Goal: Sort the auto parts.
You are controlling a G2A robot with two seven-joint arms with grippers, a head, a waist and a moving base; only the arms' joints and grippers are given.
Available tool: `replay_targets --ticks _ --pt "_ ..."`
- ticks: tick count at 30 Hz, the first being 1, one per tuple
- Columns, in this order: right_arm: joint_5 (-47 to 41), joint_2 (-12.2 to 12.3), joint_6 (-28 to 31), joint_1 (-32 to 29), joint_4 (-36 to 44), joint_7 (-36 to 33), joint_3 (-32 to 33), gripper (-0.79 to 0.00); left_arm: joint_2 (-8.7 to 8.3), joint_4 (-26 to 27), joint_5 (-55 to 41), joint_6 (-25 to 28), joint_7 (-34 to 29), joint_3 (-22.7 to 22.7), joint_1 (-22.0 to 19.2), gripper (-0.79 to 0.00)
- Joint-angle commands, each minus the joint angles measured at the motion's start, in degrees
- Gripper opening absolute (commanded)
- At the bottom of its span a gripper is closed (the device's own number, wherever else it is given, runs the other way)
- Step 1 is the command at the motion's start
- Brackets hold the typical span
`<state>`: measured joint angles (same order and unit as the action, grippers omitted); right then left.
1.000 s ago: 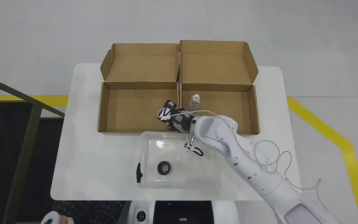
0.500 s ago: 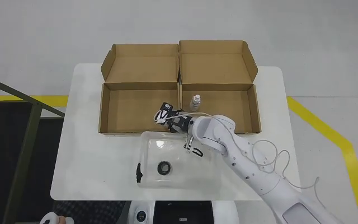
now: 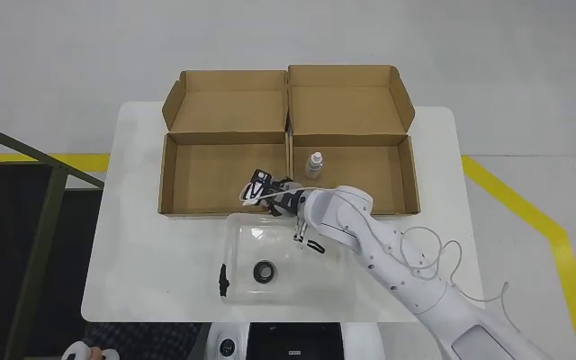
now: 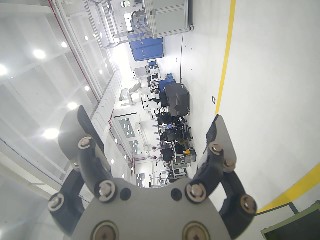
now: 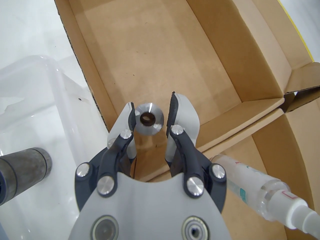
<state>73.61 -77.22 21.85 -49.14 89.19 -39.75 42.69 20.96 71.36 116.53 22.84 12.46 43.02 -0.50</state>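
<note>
Slowly my right claw (image 5: 151, 103) has slid over the left box (image 5: 155, 51) and let go of a shiny metal part (image 5: 148, 122). One bottle (image 3: 313, 163) sits in the right box (image 3: 360, 175). A black ring (image 3: 264, 271) waits in the clear tub (image 3: 315, 281). My left claw (image 4: 150, 114) hangs wide apart.

Industrial hall, factory or robotics workshop sort. Landmark: metal-framed enclosure (image 4: 150, 8) with grey panels, standing on pale glossy floor (image 4: 275, 76). Yellow floor line (image 4: 226, 51) runs past enclosure. Blue cabinets (image 4: 146, 48) just beside enclosure. Workbenches (image 4: 175, 136) crowded with equipment, well apart from enclosure. High ceiling with round lamps (image 4: 39, 54) and red pipes (image 4: 72, 43) running length of hall. Top view: white table (image 3: 135, 252) on same pale floor, yellow lines either side.
</note>
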Motion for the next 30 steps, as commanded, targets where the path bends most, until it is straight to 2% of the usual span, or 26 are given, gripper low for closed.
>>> replay_targets --ticks 1,8,14,23,30 --pt "0.1 -0.1 0.1 0.0 0.0 -0.2 0.0 -0.526 0.0 0.0 0.0 0.0 0.0 0.0 0.0 0.0" --pt "0.1 -0.1 0.2 -0.6 2.0 0.5 1.3 -0.523 0.0 0.0 0.0 0.0 0.0 0.0 0.0 0.0" --pt "0.4 0.8 1.8 -3.5 7.8 1.5 4.0 -0.514 0.0 0.0 0.0 0.0 0.0 0.0 0.0 0.0" --pt "4.3 3.2 8.0 -14.1 21.7 2.8 7.6 -0.483 0.0 0.0 0.0 0.0 0.0 0.0 0.0 0.0" --pt "5.1 5.2 14.0 -23.0 29.6 4.4 10.4 -0.465 0.0 0.0 0.0 0.0 0.0 0.0 0.0 0.0"
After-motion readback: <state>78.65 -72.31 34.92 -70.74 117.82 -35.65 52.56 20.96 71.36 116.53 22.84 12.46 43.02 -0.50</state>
